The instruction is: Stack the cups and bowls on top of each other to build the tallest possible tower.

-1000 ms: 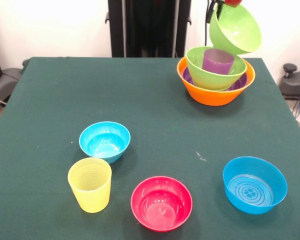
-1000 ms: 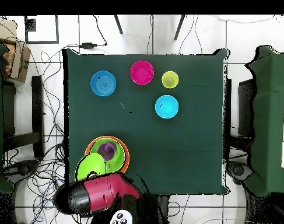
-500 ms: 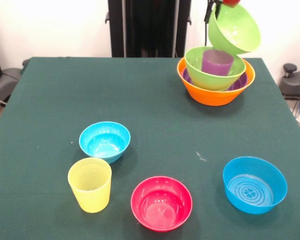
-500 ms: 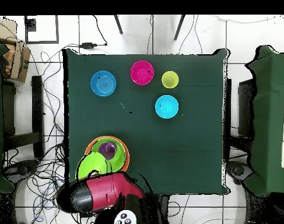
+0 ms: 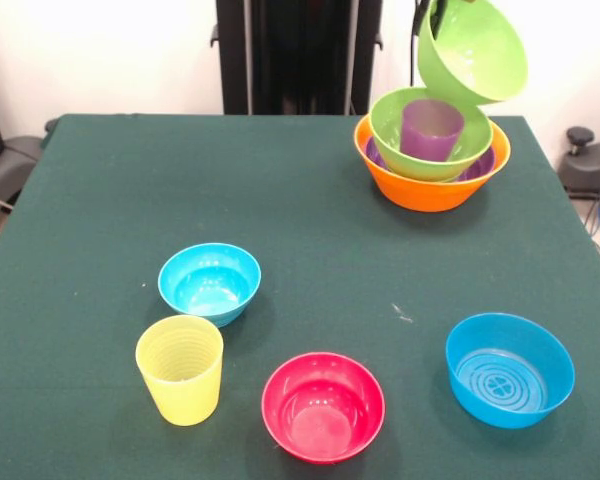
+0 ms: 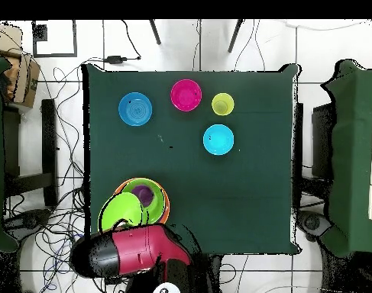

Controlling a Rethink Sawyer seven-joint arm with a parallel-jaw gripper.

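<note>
The tower stands at the table's far right in the front view: a large orange bowl (image 5: 430, 188) holds a shallow purple bowl (image 5: 483, 163), a lime green bowl (image 5: 420, 148) and the purple cup (image 5: 432, 128). A second lime green bowl (image 5: 472, 50) hangs tilted just above and behind it, its rim held by my gripper (image 5: 445, 6) at the top edge. From above, this bowl (image 6: 121, 211) overlaps the tower's orange rim (image 6: 165, 200). Loose on the table are the ribbed yellow cup (image 5: 180, 368), two blue bowls (image 5: 209, 283) (image 5: 509, 368) and a pink-red bowl (image 5: 323, 405).
The red and black arm (image 6: 135, 252) reaches over the table edge beside the tower. In the overhead view the loose pieces sit at the far side: blue bowl (image 6: 135, 108), pink-red bowl (image 6: 186, 94), yellow cup (image 6: 223, 104), blue bowl (image 6: 218, 140). The tower stands close to the table's corner.
The held green bowl has risen a little and shifted further over the tower. The arm's red tip has almost left the front view's top edge. The tower's green bowl and purple cup also shifted and tilted a little; nothing else moved.
</note>
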